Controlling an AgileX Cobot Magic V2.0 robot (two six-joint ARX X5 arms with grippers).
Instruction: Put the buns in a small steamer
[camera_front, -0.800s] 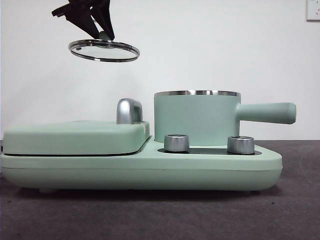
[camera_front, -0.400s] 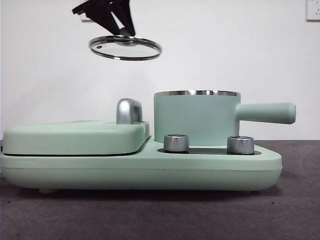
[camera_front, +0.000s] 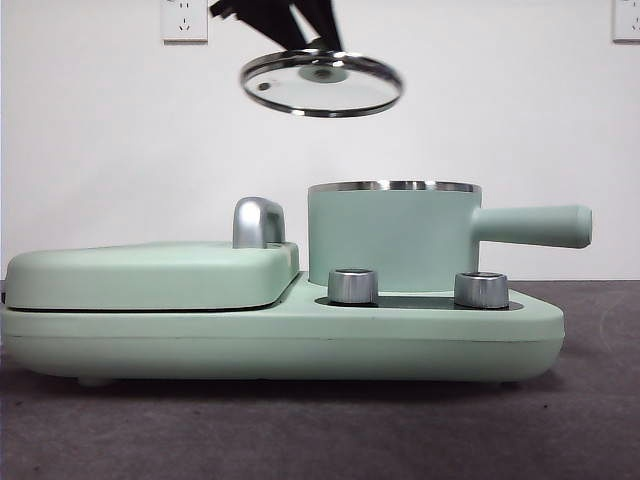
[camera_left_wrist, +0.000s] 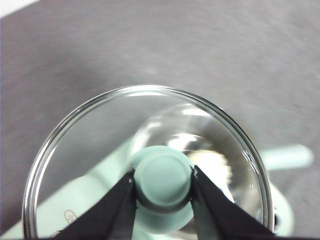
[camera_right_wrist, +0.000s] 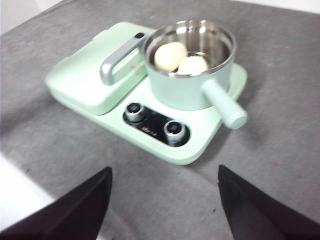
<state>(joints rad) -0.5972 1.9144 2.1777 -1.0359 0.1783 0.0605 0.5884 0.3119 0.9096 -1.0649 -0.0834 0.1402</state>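
The left gripper (camera_left_wrist: 162, 176) has its jaws clamped narrowly on the green knob (camera_left_wrist: 163, 176) of the glass lid (camera_front: 322, 83), which hangs tilted in the air above and just left of the steamer (camera_front: 392, 236). The right gripper (camera_right_wrist: 165, 200) hovers well away over the grey counter (camera_right_wrist: 280, 165), jaws spread wide and empty. Both buns (camera_right_wrist: 181, 60) lie side by side inside the steamer. Small print between the dials (camera_right_wrist: 154, 121) is too blurred to read.
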